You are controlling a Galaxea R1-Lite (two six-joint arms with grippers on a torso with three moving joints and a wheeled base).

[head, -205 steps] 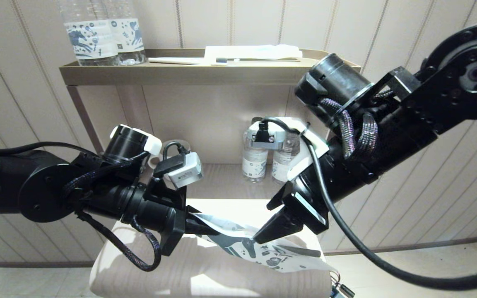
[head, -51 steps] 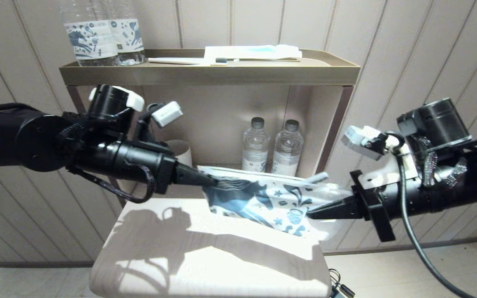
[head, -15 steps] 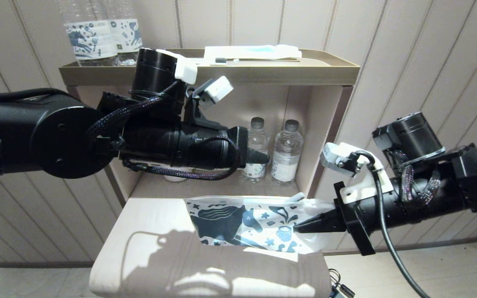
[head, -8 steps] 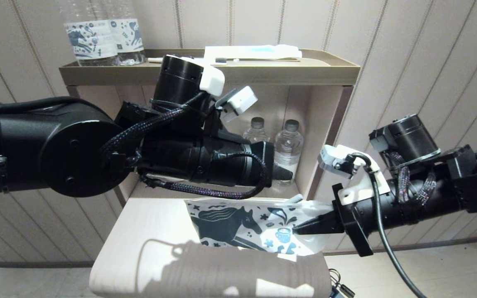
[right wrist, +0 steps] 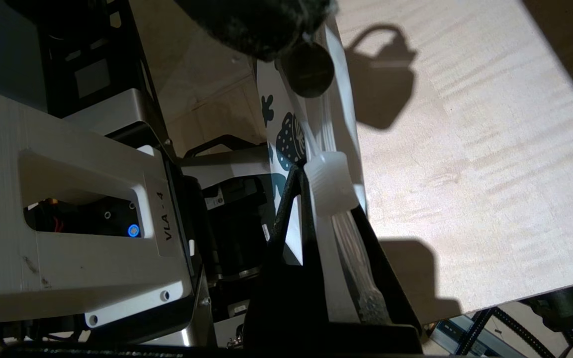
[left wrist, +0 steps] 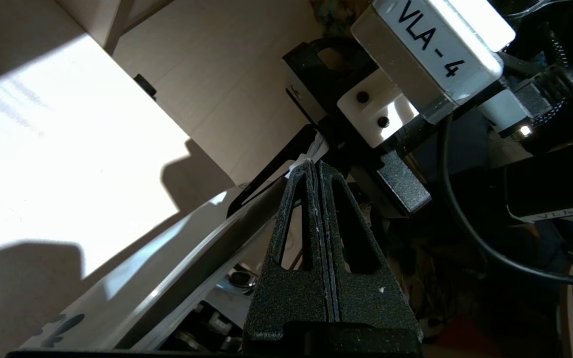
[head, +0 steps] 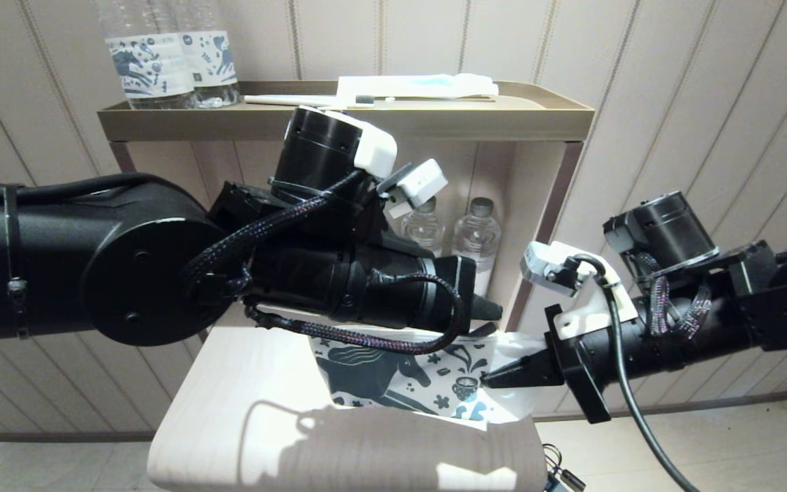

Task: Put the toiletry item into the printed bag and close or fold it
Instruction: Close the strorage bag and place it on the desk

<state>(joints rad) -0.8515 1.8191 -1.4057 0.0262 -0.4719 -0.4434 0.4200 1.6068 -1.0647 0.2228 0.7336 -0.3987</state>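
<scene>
Right gripper (head: 496,377) reaches in from the right at the right side of a pale wooden table (head: 243,383), its dark fingers pressed together on the right end of the printed bag (head: 427,379). This bag is a white translucent pouch with a dark blue horse and small motifs, held up on edge above the table, its right end in the grip. In the right wrist view the closed fingers (right wrist: 286,214) pinch the pouch edge, and the toothbrush (right wrist: 334,189) shows as a pale translucent handle running alongside them through the plastic; whether it sits fully inside cannot be told.

Left gripper (head: 492,309) stretches across from the left, above the bag, its tip just above the bag's upper right edge and close to the right gripper. In the left wrist view its two fingers (left wrist: 296,209) are closed flat against each other with a thin sliver of white plastic at the very tip.

Behind the table stands a tan shelf unit (head: 339,123) holding two water bottles (head: 479,239) in its lower niche, with more bottles (head: 168,61), a white packet (head: 414,85) and another toothbrush (head: 298,100) on top.
</scene>
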